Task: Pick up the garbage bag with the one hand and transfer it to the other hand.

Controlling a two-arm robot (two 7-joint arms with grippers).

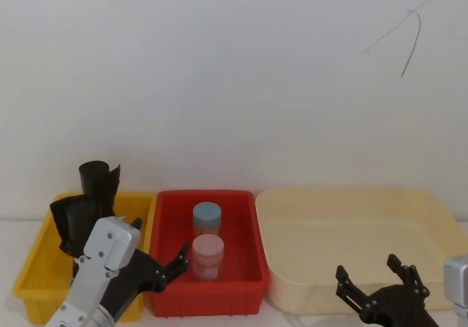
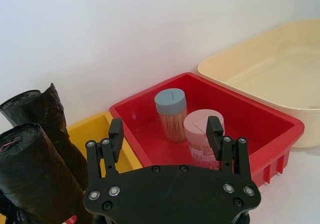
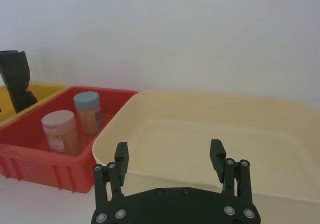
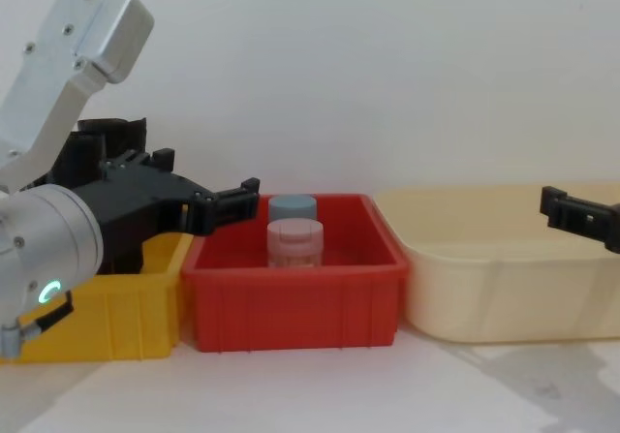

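Bag point(image 3: 15, 76) upright in yellow bin point(image 1: 35, 272), just left of red bin point(image 1: 208, 298). Left gripper point(image 2: 165, 131) at red bin's left front corner, jaws spread. Right gripper point(image 3: 169, 156) well right of red bin, jaws spread.

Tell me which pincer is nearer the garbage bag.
Left. The left pincer is close beside the garbage bag at the yellow bin; the right pincer is far off, before the cream tub.

Plain white wall point(image 1: 219, 71) behind; thin dark lines point(image 1: 419, 28) upper right; white tabletop point(image 4: 320, 389) below.
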